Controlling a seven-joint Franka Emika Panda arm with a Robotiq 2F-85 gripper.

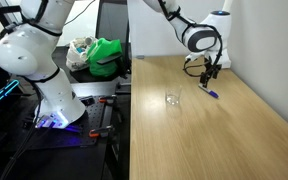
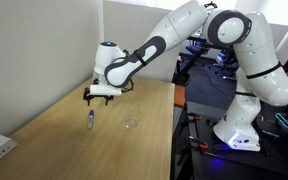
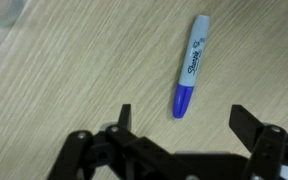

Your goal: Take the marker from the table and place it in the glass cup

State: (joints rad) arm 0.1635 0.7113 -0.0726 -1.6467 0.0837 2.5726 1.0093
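The pincer (image 3: 182, 112) hangs wide open and empty over the marker (image 3: 191, 65), which lies flat on the table (image 3: 64, 70) (the glass cup (image 1: 172, 99) stands near, not touching it).

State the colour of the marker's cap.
Blue-purple, at the lower end of the marker; clearest in the wrist view.

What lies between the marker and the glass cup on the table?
Nothing. In an exterior view only bare tan wood-grain table separates the marker from the glass cup, and the two stand apart.
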